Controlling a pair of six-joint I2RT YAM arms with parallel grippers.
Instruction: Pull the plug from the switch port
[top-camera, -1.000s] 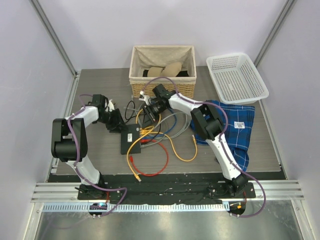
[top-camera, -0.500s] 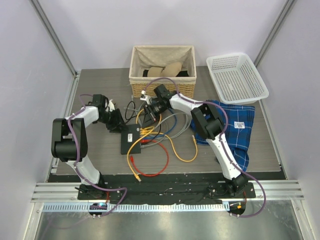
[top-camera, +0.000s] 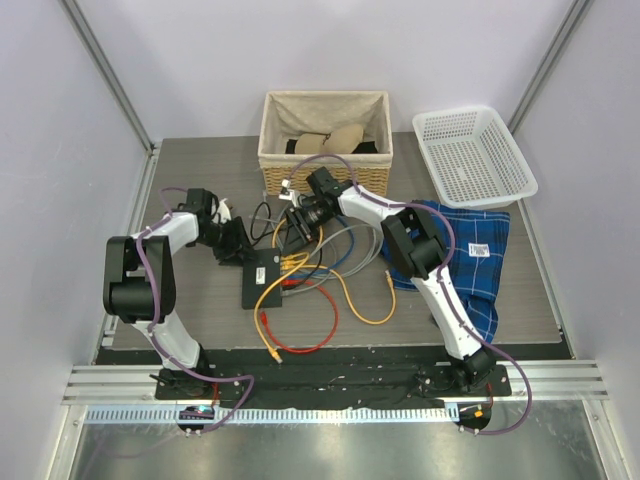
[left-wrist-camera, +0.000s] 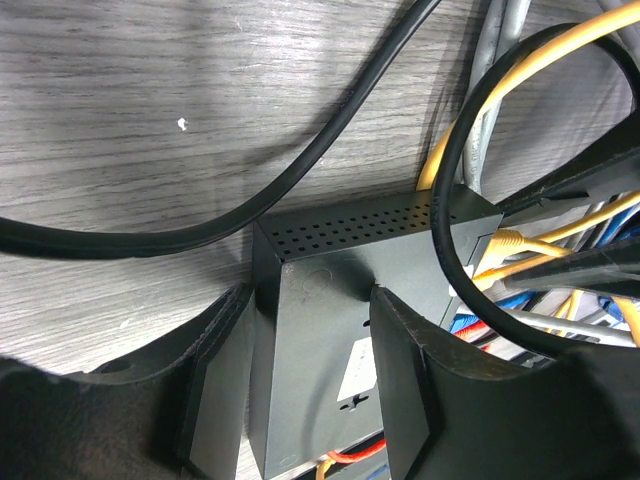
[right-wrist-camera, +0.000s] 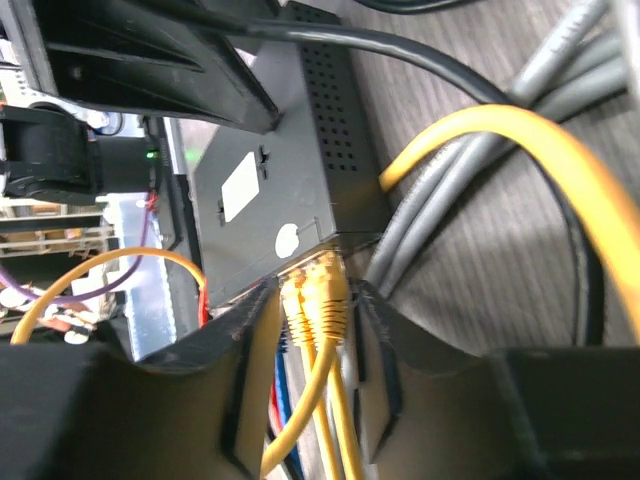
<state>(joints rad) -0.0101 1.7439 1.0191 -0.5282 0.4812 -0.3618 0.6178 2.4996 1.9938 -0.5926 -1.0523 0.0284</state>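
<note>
Since the earlier frame, almost nothing has shifted. My left tool (left-wrist-camera: 310, 300) straddles a corner of the switch (left-wrist-camera: 320, 340); whether it is clamped, I cannot tell. Bare worktop (left-wrist-camera: 150, 120) lies ahead of it. My right tool (right-wrist-camera: 315, 295), fingers apart, flanks the yellow plugs (right-wrist-camera: 318, 285) at the switch's socket edge, with grey cables (right-wrist-camera: 470, 200) crowding beside it.

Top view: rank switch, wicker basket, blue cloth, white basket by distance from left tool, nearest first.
1. Switch, right at the left tool.
2. Wicker basket, back centre.
3. Blue cloth, right side.
4. White basket, back right corner.
</note>
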